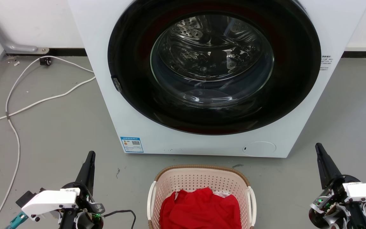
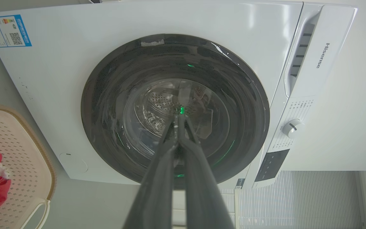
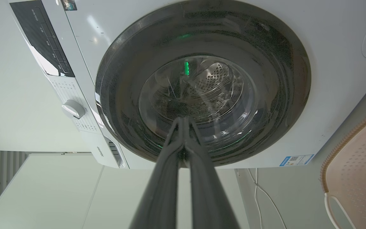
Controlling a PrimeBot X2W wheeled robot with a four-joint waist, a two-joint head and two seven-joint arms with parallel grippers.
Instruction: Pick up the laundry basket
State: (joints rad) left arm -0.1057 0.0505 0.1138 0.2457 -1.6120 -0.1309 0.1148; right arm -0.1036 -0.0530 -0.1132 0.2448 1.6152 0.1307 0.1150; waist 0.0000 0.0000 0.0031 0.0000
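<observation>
The laundry basket [image 1: 202,179] stands on the grey floor [image 1: 59,133] just in front of a white front-loading washing machine [image 1: 113,105], at the bottom middle of the head view, with a red garment [image 1: 200,208] heaped inside it and its white side handles [image 1: 151,197] free. In the same view the left gripper [image 1: 91,155] and the right gripper [image 1: 318,146] hang well apart from the basket, one on each side of it, with fingers pointing toward the machine. Each wrist view looks along its own pair of fingers: both pairs are pressed together at the tips, with nothing between them. The head view also takes in a white cable [image 1: 27,105] trailing over the floor to the left of the machine and a blue label [image 1: 132,144] at the front's lower corner. The wrist views add the upper part of the machine: a control dial [image 2: 292,128], a dark display panel [image 2: 272,164] and the lettering "Hisense" [image 2: 319,55]. Through the round door glass [image 1: 211,70] the perforated steel drum can be seen.
</observation>
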